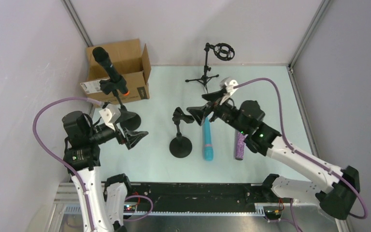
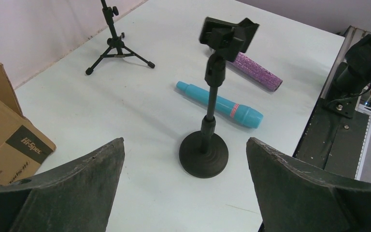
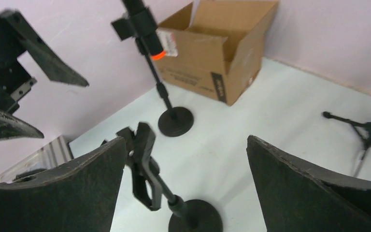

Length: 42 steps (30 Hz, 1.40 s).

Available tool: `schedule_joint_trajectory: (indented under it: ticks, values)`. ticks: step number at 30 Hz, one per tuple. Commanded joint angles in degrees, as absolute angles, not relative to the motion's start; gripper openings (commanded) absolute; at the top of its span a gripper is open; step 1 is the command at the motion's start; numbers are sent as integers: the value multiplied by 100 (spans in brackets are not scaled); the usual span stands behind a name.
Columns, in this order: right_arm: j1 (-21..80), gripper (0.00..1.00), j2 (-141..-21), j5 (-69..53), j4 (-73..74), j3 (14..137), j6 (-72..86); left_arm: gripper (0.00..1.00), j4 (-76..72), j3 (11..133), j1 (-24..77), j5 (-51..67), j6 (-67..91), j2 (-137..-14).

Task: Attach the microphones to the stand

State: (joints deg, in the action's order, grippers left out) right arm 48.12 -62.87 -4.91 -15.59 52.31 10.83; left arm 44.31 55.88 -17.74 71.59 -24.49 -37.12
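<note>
A black microphone (image 1: 107, 64) with an orange-red end (image 3: 157, 54) sits clipped in the left stand (image 1: 128, 120). The middle stand (image 1: 180, 146) has a round base and an empty clip (image 2: 227, 35). To its right a turquoise microphone (image 1: 207, 140) and a glittery purple microphone (image 1: 240, 145) lie flat on the table. My right gripper (image 1: 207, 104) hovers open just right of that clip (image 3: 143, 165), which is beside one finger but not gripped. Left of the middle stand, my left gripper (image 1: 133, 128) is open and holds nothing.
An open cardboard box (image 1: 121, 62) stands at the back left, behind the left stand. A small tripod stand (image 1: 203, 77) with a ring-shaped mount (image 1: 224, 51) stands at the back centre. Walls close in on the left, back and right sides.
</note>
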Motion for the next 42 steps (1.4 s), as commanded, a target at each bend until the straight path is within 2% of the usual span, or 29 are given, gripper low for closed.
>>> schedule_joint_trajectory:
  ticks: [1,6,11,23,30,32,34,36,38,42]
  values:
    - [4574,99,-5573,89,-992,5238,1340,100,4404,5744,-1719,7127,-2558,-3799]
    - [4441,100,-5095,1091,190,4980,1869,100,4404,5742,-1723,7132,-2574,-3857]
    - [4381,99,-5436,1659,1293,4359,2791,100,4409,5891,-1714,7129,-2558,-3851]
    - [4519,99,-8131,1350,376,4124,3340,100,4404,6067,-1705,7148,-2469,-3666]
    - [4853,95,-8826,1288,-103,4215,3508,100,4409,6041,-1705,7052,-2512,-3596]
    - [4915,91,-8997,1333,-113,4271,3549,100,4404,6038,-1705,7047,-2534,-3609]
    - [4939,81,-9088,1358,-48,4294,3642,100,4408,6049,-1701,7031,-2551,-3632]
    - [4955,67,-9093,1449,138,4293,3751,100,4412,6055,-1705,7009,-2566,-3646]
    - [4948,44,-9067,1570,355,4297,3805,100,4404,6051,-1705,7019,-2619,-3647]
    - [4963,19,-8891,1920,736,4297,3773,100,4411,6069,-1700,7113,-2682,-3691]
